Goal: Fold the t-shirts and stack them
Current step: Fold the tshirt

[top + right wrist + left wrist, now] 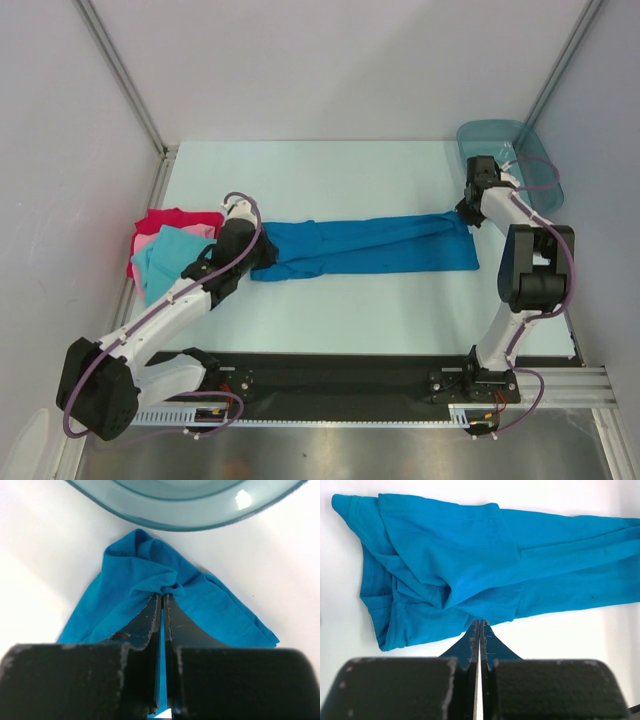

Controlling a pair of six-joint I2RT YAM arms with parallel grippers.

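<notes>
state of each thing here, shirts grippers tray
blue t-shirt: stretched into a long strip, held at its right end
left gripper: shut, empty, above its left end
right gripper: shut on its right end
turquoise t-shirt: rumpled, top of left pile
pink t-shirt: beneath it
red t-shirt: bottom of pile
teal tray: upright

There are four t-shirts: one blue t-shirt (370, 245), one turquoise t-shirt (165, 262), one pink t-shirt (144, 245) and one red t-shirt (162, 217). There is one teal tray (492, 125). The robot arms are two: left arm (165, 305), right arm (530, 265).
</notes>
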